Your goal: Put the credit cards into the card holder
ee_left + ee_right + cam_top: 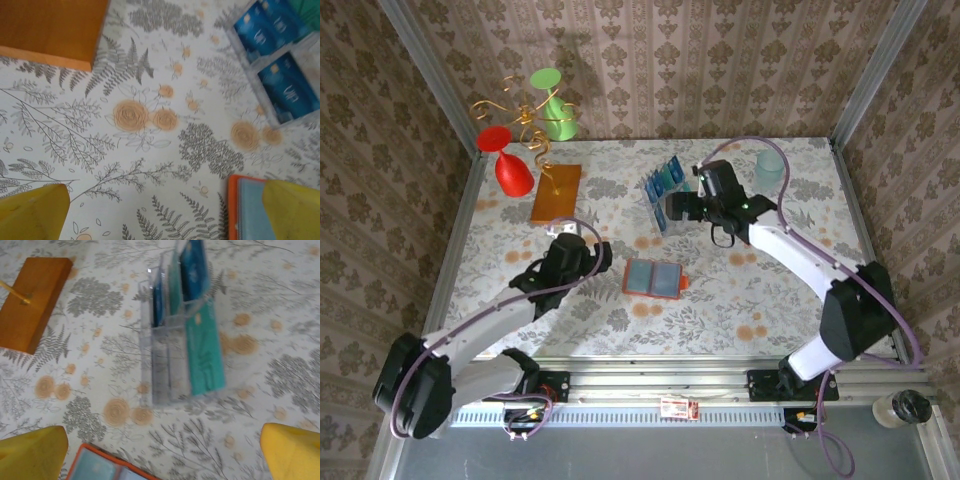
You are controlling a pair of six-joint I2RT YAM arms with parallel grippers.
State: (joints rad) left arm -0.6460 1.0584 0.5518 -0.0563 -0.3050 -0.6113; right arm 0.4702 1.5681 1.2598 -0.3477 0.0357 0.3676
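Observation:
The card holder [652, 279] lies open and flat mid-table, orange-rimmed with grey-blue pockets; its edge also shows in the left wrist view [245, 210] and the right wrist view [102, 467]. The credit cards [665, 182], dark blue and teal, stand in a clear slotted rack [170, 355]; a teal card [204, 352] leans at its right side and blue cards [282, 50] show in the left wrist view. My right gripper [672, 208] hovers just near of the rack, open [162, 455] and holding nothing. My left gripper [603, 252] is open [162, 215] over bare cloth, left of the card holder.
An orange-brown slab [556, 192] lies at the back left, carrying a gold wire stand with a red cone [510, 165] and a green cone [554, 105]. A translucent cup [769, 166] stands at the back right. Patterned walls close in the table.

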